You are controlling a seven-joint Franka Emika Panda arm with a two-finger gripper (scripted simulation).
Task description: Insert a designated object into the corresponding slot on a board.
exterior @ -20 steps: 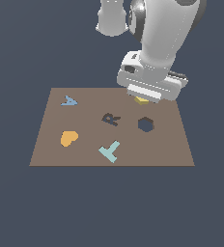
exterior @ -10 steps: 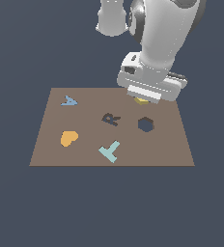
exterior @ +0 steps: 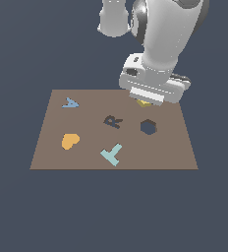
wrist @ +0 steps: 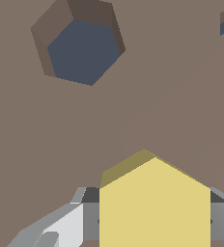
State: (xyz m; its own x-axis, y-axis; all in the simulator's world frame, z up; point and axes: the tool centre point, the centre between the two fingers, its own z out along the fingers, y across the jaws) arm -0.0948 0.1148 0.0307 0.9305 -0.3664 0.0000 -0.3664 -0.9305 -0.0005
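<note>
The yellow hexagonal block (wrist: 154,202) sits between my two grey fingers, which press on its two sides in the wrist view. In the exterior view only a sliver of the yellow block (exterior: 144,103) shows under my gripper (exterior: 146,102), held just above the far part of the brown board (exterior: 86,147). The dark hexagonal slot (exterior: 148,127) lies on the board a little nearer the camera than the block. The wrist view shows the slot (wrist: 82,50) open and unfilled, apart from the block.
On the board lie a blue arrow-like shape (exterior: 70,103), a dark R-shaped cutout (exterior: 113,121), an orange heart (exterior: 70,141) and a teal T shape (exterior: 111,154). The arm's white body (exterior: 160,44) rises over the board's far right.
The gripper with the yellow block has stayed nearly in place; no clear shift shows between the earlier frames and now.
</note>
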